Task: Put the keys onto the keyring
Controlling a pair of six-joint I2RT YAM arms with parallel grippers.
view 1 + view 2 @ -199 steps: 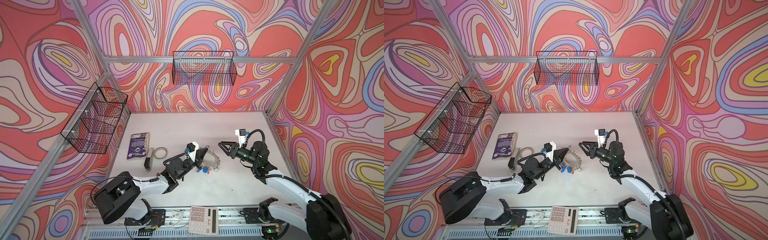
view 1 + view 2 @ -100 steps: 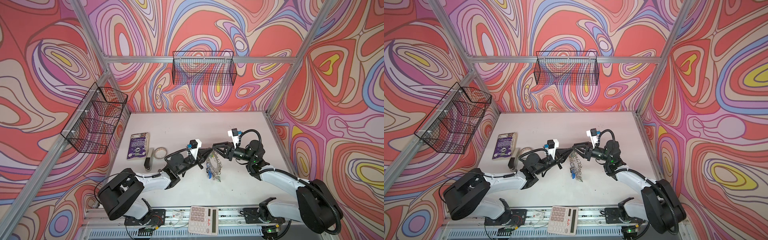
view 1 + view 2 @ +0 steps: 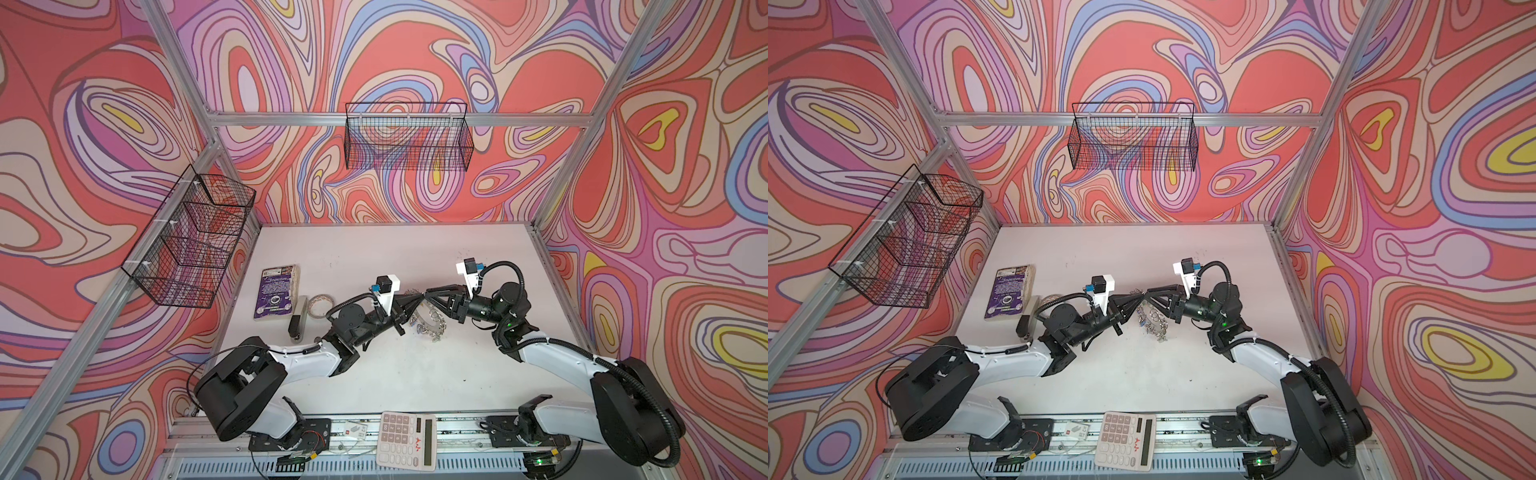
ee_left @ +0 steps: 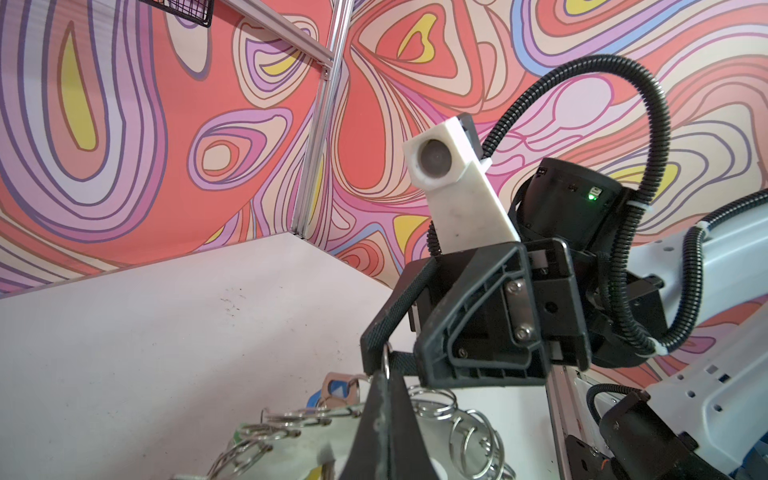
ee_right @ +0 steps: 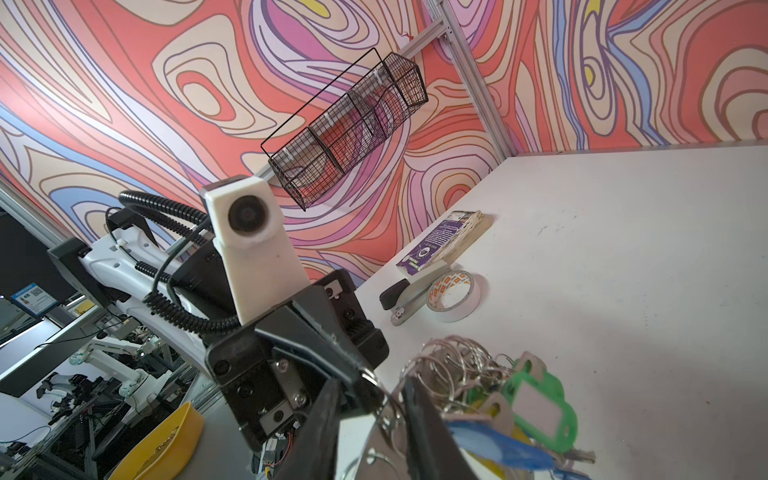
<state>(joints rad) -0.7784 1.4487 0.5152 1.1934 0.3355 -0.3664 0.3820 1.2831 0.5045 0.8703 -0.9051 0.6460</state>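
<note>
Left gripper (image 3: 418,299) is clamped tight on a small split ring (image 4: 387,360) at the rim of the keyring (image 3: 429,321). Right gripper (image 3: 429,294), just off to the right with jaws a little wider a second ago, is now tip to tip with it, jaws narrowed to a slim gap straddling that same ring. The keyring, already held up off the table (image 3: 374,374) before, now hangs tipped on edge just under the tips, tagged keys (image 5: 538,405) dangling. Tape roll (image 3: 320,305) and stapler (image 3: 298,322) haven't budged.
</note>
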